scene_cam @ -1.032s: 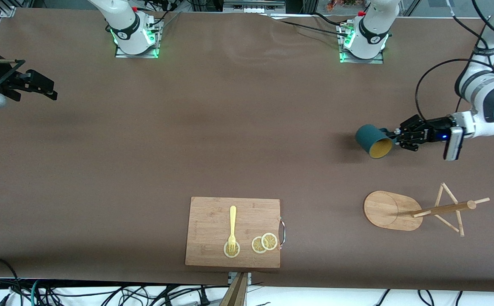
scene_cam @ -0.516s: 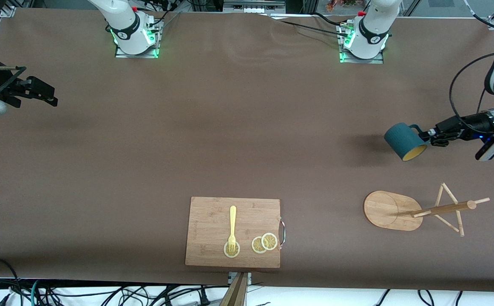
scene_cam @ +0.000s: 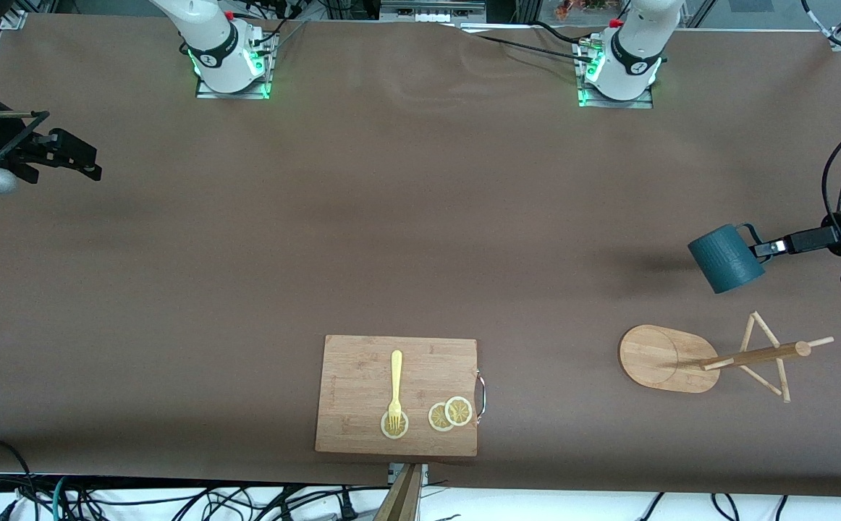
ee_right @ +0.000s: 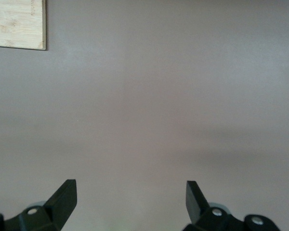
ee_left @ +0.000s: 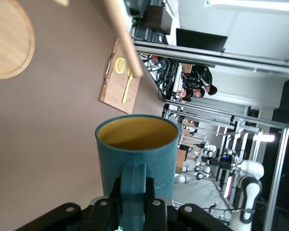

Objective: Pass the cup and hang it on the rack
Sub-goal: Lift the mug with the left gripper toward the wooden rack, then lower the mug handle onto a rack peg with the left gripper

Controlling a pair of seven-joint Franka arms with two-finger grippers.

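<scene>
Cup is up in the air at the left arm's end of the table, held by its handle. It's tilted: long axis runs diagonally in the front view, with the closed bottom toward the right arm's end and the handle on the side toward the left gripper. In the left wrist view the yellowish inside shows, with the handle running straight back between the fingers. Left gripper is clamped tight on the handle, fingers pinched around it.

Rack sits on the table nearer the front camera than the cup, clear of it. Oval base flat on the table; the pole rises from the base and shows slanted toward the left arm's end in the front view, thin pegs fanning out near its tip. In the left wrist view the pole crosses above the cup's mouth, not touching.

Right gripper hangs over the right arm's end of the table, waiting, jaws spread wide with nothing between them; right wrist view shows bare table under it plus a corner of the cutting board.

Table has a plain brown cover. Cables run along the near edge.

Cutting board lies near the front edge, mid-table, metal handle on its rack-side edge. On it: a yellow fork with tines resting on one lemon slice, two more slices overlapping beside it. All well apart from cup and rack.
</scene>
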